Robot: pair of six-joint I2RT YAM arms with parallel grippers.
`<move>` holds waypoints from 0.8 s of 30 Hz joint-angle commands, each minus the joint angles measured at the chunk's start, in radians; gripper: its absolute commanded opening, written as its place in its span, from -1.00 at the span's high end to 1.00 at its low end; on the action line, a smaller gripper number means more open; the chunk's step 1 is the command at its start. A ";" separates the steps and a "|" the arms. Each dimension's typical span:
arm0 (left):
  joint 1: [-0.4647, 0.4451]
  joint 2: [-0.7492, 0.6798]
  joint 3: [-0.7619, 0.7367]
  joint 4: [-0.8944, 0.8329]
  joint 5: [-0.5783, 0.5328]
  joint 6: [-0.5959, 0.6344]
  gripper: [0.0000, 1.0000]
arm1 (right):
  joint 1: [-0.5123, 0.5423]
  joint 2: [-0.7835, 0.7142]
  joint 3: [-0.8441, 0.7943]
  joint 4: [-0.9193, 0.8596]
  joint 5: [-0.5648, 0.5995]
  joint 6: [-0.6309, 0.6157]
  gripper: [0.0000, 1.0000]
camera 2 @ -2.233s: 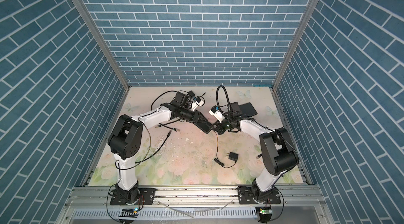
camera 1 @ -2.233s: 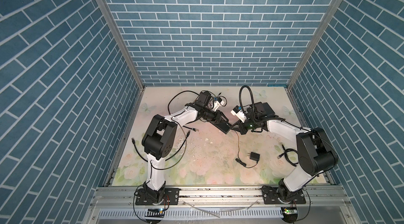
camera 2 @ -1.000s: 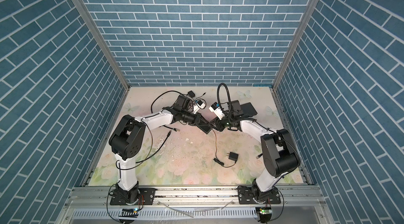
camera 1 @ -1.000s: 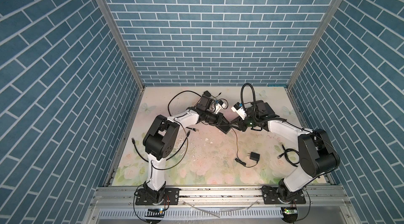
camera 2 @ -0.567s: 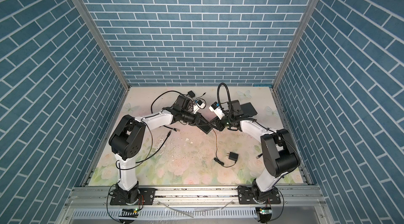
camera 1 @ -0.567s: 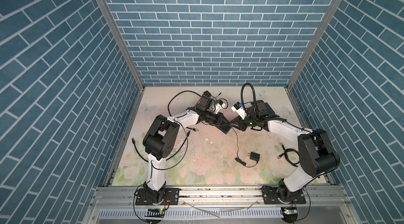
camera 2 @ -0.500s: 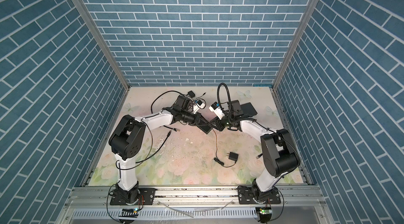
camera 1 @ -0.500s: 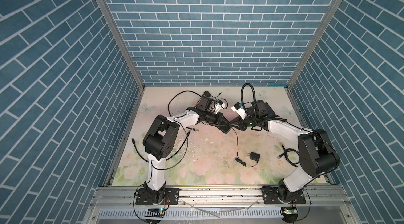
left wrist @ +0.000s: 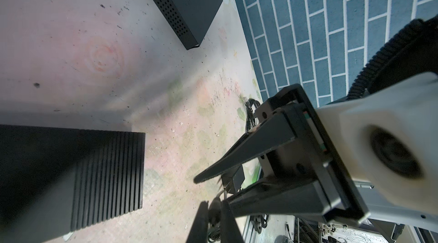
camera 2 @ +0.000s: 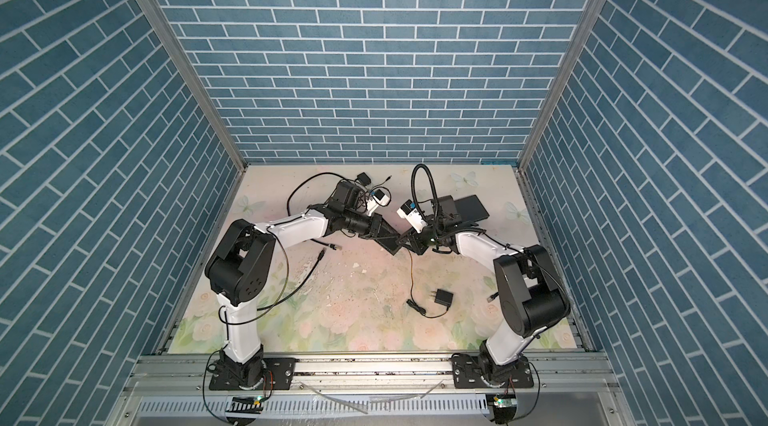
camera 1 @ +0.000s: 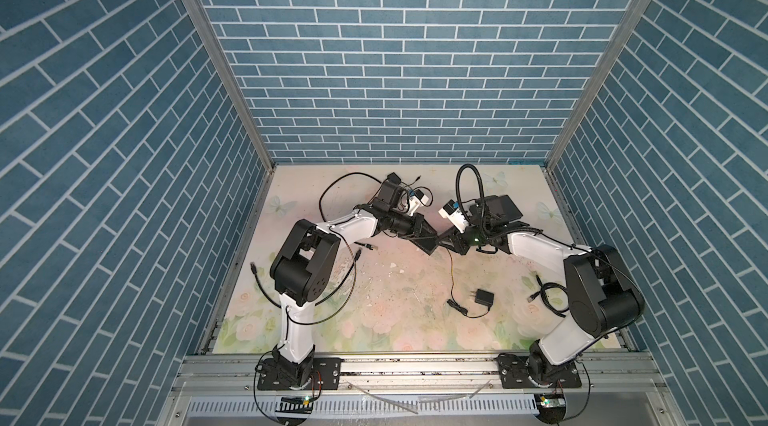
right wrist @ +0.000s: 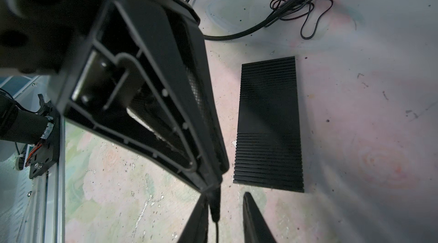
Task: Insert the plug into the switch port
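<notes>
No text, brand, number or sign can be read in any view. The nearest thing to a label is a small blue patch on the white wrist camera housing [camera 1: 452,212] right of centre in both top views [camera 2: 410,212]; it is too small to make out. The other white camera housing [camera 1: 417,198], just left of centre, carries a similar blue spot, equally unreadable. In the lower right corner of the left wrist view, a pale printed panel [left wrist: 343,234] shows tiny dark marks, too blurred to read.
</notes>
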State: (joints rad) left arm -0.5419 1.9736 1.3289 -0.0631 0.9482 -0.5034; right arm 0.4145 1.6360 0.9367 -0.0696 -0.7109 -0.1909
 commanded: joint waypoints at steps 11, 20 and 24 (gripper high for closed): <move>-0.002 -0.036 -0.007 0.004 0.017 0.005 0.75 | 0.014 -0.026 -0.022 0.096 0.001 -0.006 0.54; -0.001 -0.033 -0.011 -0.007 0.006 0.008 0.76 | 0.017 -0.056 -0.048 0.135 0.016 0.016 0.62; 0.000 -0.035 -0.016 -0.001 0.002 0.002 0.76 | 0.016 -0.063 -0.052 0.128 0.023 0.011 0.57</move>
State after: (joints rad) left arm -0.5415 1.9694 1.3285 -0.0578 0.9443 -0.5049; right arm 0.4267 1.6032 0.9058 0.0242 -0.6952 -0.1799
